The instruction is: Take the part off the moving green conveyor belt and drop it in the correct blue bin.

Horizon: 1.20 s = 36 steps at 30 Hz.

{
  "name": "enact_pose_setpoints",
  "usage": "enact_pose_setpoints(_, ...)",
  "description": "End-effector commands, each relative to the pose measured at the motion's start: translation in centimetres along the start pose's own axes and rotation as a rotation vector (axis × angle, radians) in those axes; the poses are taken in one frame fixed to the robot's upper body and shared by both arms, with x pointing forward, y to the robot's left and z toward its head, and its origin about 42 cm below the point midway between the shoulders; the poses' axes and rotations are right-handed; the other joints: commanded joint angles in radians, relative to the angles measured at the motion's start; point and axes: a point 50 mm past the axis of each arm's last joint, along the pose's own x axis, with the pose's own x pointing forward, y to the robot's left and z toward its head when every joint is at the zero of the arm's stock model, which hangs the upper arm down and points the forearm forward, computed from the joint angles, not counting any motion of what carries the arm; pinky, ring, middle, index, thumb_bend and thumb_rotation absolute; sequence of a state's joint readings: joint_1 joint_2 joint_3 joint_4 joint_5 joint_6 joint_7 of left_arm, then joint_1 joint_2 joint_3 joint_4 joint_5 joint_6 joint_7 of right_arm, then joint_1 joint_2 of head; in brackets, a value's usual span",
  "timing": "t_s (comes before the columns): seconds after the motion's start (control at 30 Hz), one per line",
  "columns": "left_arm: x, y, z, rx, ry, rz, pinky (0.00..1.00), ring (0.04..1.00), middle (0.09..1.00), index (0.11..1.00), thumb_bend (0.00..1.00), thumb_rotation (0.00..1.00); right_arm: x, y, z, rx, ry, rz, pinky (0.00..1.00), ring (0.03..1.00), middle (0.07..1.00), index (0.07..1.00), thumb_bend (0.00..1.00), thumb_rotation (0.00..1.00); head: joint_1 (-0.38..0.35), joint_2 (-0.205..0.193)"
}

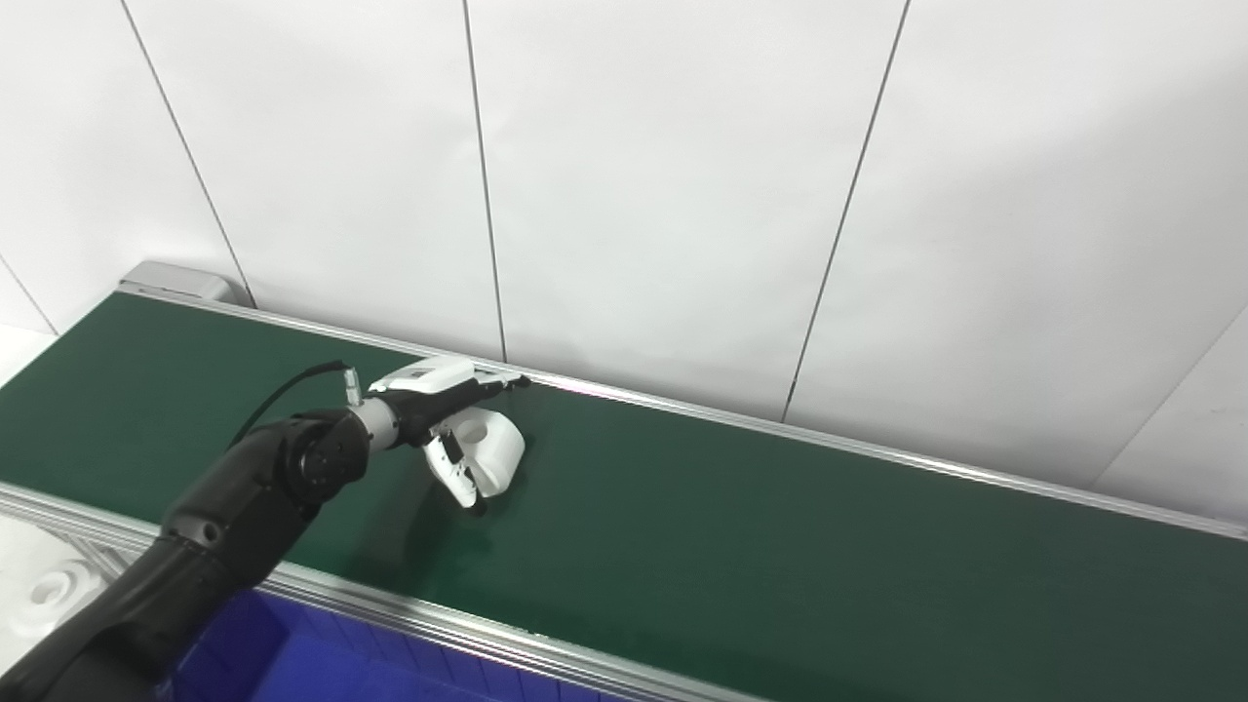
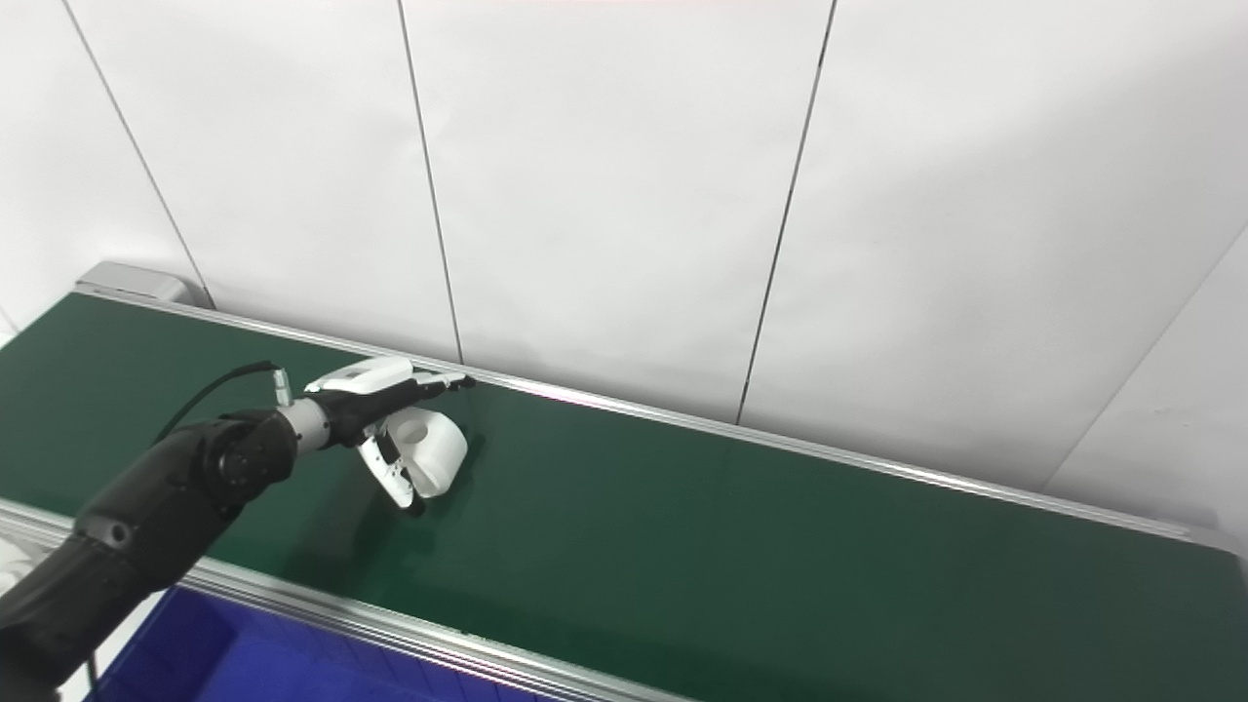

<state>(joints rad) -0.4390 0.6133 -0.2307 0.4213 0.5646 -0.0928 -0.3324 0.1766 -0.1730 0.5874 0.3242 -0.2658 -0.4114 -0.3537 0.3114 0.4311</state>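
the left hand (image 1: 450, 414) is out over the green belt (image 1: 741, 526), near its far edge, fingers still open and straight by the white part (image 1: 492, 448) — it is not yet grabbed. the drop into the blue bin (image 1: 322, 658) is still left — the right hand is not seen.

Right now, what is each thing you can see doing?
left hand: reached out over the belt, fingers open and straight beside the white part; it is not yet gripped.
white part: on the belt, between the hand's open fingers and thumb, not lifted clear.
green conveyor belt: bare apart from that part; motion cannot be seen.
blue bin: below the near rail, only partly seen.
right hand: out of sight.
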Motion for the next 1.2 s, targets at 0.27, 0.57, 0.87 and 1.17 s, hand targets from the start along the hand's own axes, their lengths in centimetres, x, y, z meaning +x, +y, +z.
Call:
enact_pose_setpoints(0.27,1.0,-0.5,1.0,-0.002,-0.125,0.169,0.45,0.437,0.511,0.534,0.51,0.00,0.1,-0.2,1.0,0.024,-0.076,-0.037,0.84,0.890,0.917,0.922,0.86,0.29,-0.001,0.007)
enact_pose_setpoints(0.57,0.5,-0.7,1.0,-0.073,-0.152,0.221,0.50,0.444,0.511,0.497,0.50,0.00,0.1,0.0,1.2,0.027,-0.081,-0.039,0.82,0.878,0.906,0.914,0.85,0.31,-0.010,0.022)
enact_pose_setpoints(0.87,-3.6,-0.8,0.8,-0.244,-0.245,0.305,0.48,0.441,0.497,0.517,0.50,0.00,-0.5,0.4,2.3,0.035,-0.113,-0.041,0.83,0.879,0.900,0.911,0.84,0.28,-0.121,0.105)
enact_pose_setpoints(1.17,-10.0,-5.2,1.4,-0.385,-0.406,0.335,0.44,0.424,0.494,0.530,0.50,0.00,-1.6,1.0,4.2,0.066,-0.141,-0.034,0.82,0.875,0.901,0.907,0.84,0.28,-0.208,0.208)
